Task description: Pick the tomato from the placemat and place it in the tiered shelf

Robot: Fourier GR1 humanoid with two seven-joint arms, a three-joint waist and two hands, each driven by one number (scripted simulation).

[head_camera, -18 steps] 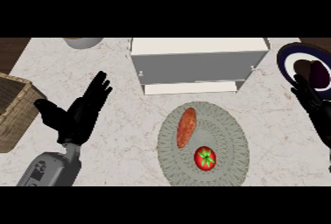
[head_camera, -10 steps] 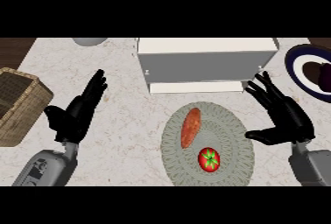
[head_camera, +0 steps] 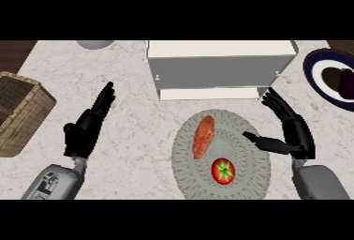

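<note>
Kitchen, judging by the pale marble-patterned counter (head_camera: 138, 150). Food laid out on a round woven placemat (head_camera: 245, 136): tomato (head_camera: 223, 170) and sweet potato (head_camera: 203, 137). Wicker basket (head_camera: 21, 112), dark-rimmed plate (head_camera: 314, 77) and white tiered shelf (head_camera: 220, 70) nearby.

Right hand (head_camera: 294, 133) nearer the tomato (head_camera: 223, 170)

Pale marbled worktop (head_camera: 131, 154) fills the view. At the far edge, in the middle, sits the white shelf (head_camera: 220, 70). Just in front of it, toward the near edge, lies the round grey placemat (head_camera: 252, 140). At the left edge stands a wicker basket (head_camera: 21, 115). By the right edge, toward the far corner, there's a dark plate (head_camera: 319, 77), cut off by the view. At the far edge, left of the shelf, a grey bowl (head_camera: 95, 44) peeks in.
</note>
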